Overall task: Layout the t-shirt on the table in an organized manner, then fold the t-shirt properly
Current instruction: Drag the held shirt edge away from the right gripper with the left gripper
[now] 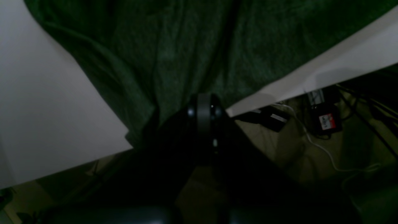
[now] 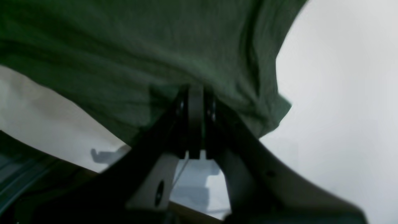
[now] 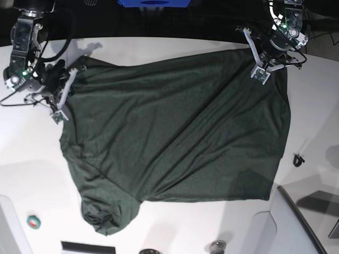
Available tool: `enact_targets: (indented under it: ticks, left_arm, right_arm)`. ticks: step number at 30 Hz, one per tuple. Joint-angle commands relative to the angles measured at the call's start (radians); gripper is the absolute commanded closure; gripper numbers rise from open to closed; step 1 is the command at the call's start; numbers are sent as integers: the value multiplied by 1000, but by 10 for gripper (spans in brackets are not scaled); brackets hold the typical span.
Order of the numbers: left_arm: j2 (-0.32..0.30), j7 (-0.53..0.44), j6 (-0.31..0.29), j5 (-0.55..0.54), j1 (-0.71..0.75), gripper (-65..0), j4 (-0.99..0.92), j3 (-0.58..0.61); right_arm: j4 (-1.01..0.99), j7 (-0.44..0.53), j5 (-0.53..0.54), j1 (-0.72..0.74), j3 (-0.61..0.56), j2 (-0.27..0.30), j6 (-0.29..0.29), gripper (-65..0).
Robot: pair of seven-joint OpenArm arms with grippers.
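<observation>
Dark green and heavily creased, the plain short-sleeved fabric t-shirt [image 3: 175,132] is lying spread across the wide, smooth white table [image 3: 159,45], its body running diagonally in the base view with long wrinkles crossing it and one sleeve bunching into a lump [image 3: 103,217] near the table's front edge. The left gripper [image 3: 260,62], on the right of the base view, is pinching the shirt's upper corner near the table's far edge; its own wrist camera is showing black jaws pressed together with green cloth [image 1: 174,53] gathering into folds right at the tips [image 1: 203,104], and cables and a red-labelled black device [image 1: 325,121] are lying on the floor beyond the table edge. The right gripper [image 3: 66,90], on the left of the base view, is gripping the opposite upper edge, and its wrist camera is showing the jaws closed on a fold of the fabric [image 2: 199,62] at the tips [image 2: 196,93]. A small green ring-shaped object [image 3: 34,222] is sitting on the table near the front left corner.
</observation>
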Motion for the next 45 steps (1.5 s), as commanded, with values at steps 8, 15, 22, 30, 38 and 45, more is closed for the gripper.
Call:
enact_targets:
  ticks: [8,15,22,30,38,45]
  left_arm:
    - [-7,-7,7,-5,-14,0,-1,-150]
    - [-7,-7,7,-5,-68,0,-114,-153]
    - [-15,-47,7,7,-85,0,-248,-162]
    - [-38,-119,7,46,-34,0,-376,-203]
    - [-40,-119,2,53,23,0,-329,-285]
    - [-32,-110,2,46,87,0,-123,-285]
  right_arm:
    - [-141,100,9,22,1,8,1,-9]
    - [-208,100,7,50,1,8,1,-8]
    - [-311,103,4,88,6,23,1,-8]
    - [-380,106,4,108,9,95,1,-8]
    - [-380,108,4,119,9,129,1,-8]
    - [-351,99,3,123,9,129,1,-8]
